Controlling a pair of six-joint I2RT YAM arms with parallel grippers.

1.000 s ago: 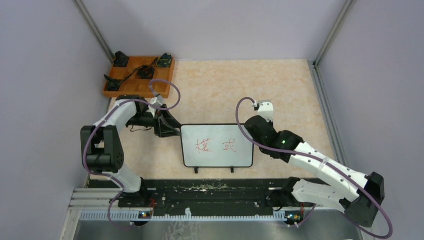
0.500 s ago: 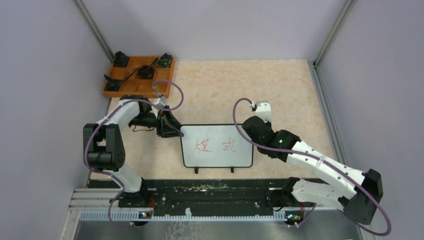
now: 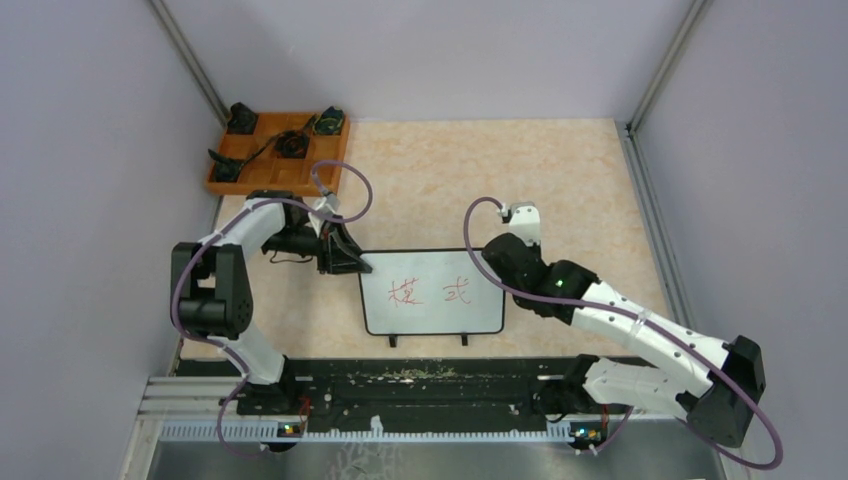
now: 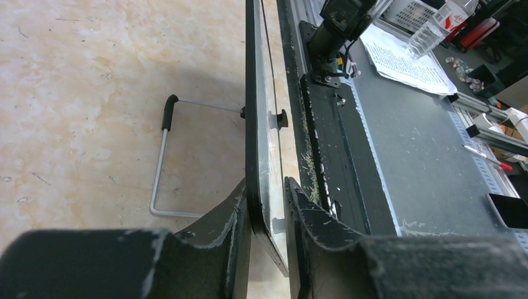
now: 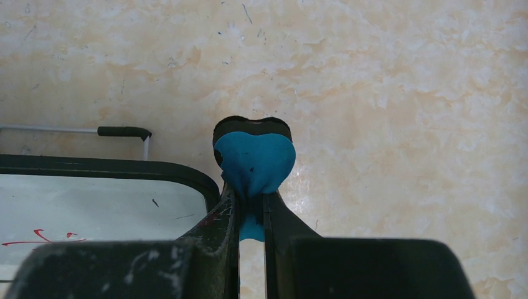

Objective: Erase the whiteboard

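Note:
The whiteboard stands on two small black feet in the middle of the table, with red handwritten characters on its face. My left gripper is closing on the board's upper left edge. In the left wrist view the black frame runs between my fingers at the left gripper. My right gripper is at the board's upper right corner, shut on a blue eraser. In the right wrist view the right gripper is just right of the board's corner.
An orange wooden tray with several small black items sits at the back left. A black rail runs along the near edge. The board's wire stand rests on the table behind it. Grey walls close in both sides.
My left gripper has slid slightly right onto the board's left edge. My right gripper with the eraser has shifted a little left toward the board's corner. The board has barely moved.

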